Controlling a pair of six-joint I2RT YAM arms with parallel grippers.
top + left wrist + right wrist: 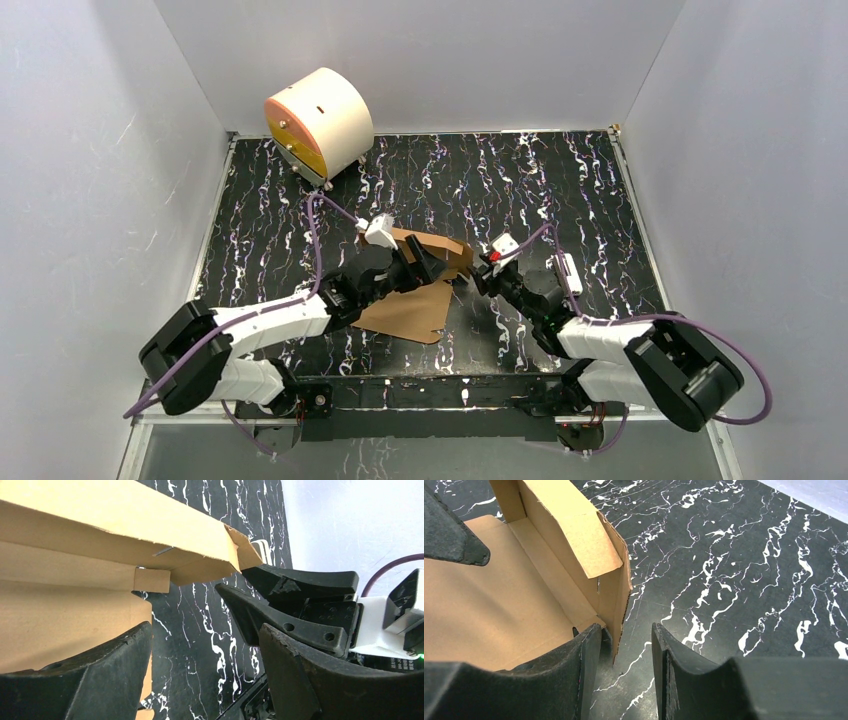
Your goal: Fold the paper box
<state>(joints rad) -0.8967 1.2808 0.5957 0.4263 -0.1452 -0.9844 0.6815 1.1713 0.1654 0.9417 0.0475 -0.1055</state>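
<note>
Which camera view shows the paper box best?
The right wrist view: the paper box is close, its floor, upright walls and corner clear. The top view shows it small and partly hidden; the left wrist view shows only one wall, some flaps and part of the floor.

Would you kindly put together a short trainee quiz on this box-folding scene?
1. True or false: the paper box lies completely flat, with no wall raised.
2. Where on the table does the cream cylinder stand? A far-left corner; B far-right corner; C near edge, between the arms.
3. Fill in: the right gripper has its open jaws astride the box's side ____.
Key: 1 false; 2 A; 3 wall.
</note>
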